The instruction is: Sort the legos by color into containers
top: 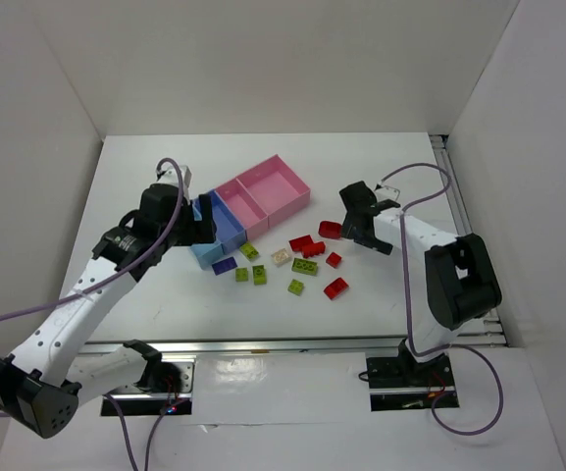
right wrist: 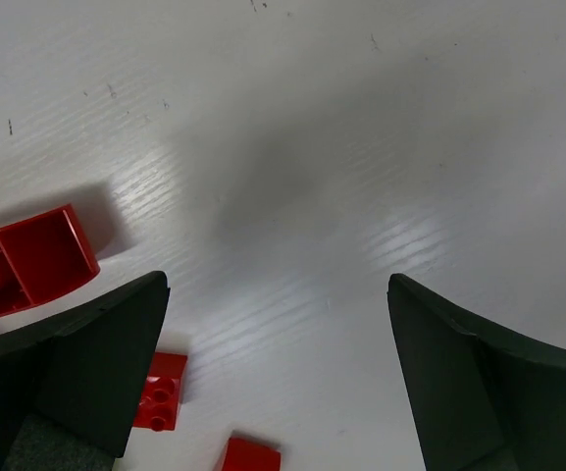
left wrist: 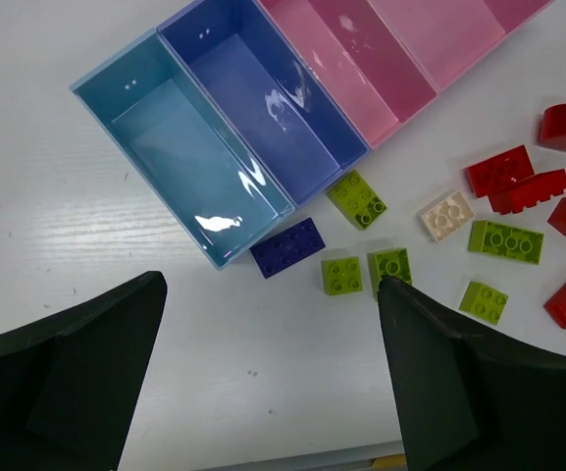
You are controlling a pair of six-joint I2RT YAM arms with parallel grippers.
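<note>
The joined trays lie at mid-table: two pink (top: 278, 186), one medium blue (top: 226, 224), one light blue (top: 207, 253). All look empty in the left wrist view (left wrist: 180, 147). The legos lie loose in front of them: a purple one (left wrist: 287, 247), lime green ones (left wrist: 341, 275), a cream one (left wrist: 446, 215) and red ones (left wrist: 498, 169). My left gripper (top: 199, 221) hovers open and empty over the blue trays' near end (left wrist: 273, 285). My right gripper (top: 353, 224) is open and empty over bare table (right wrist: 278, 285), just right of a red brick (right wrist: 23, 260).
White walls enclose the table on three sides. A metal rail (top: 469, 211) runs along the right edge. Cables loop from both arms. Two small red bricks (right wrist: 160, 392) lie near my right gripper's left finger.
</note>
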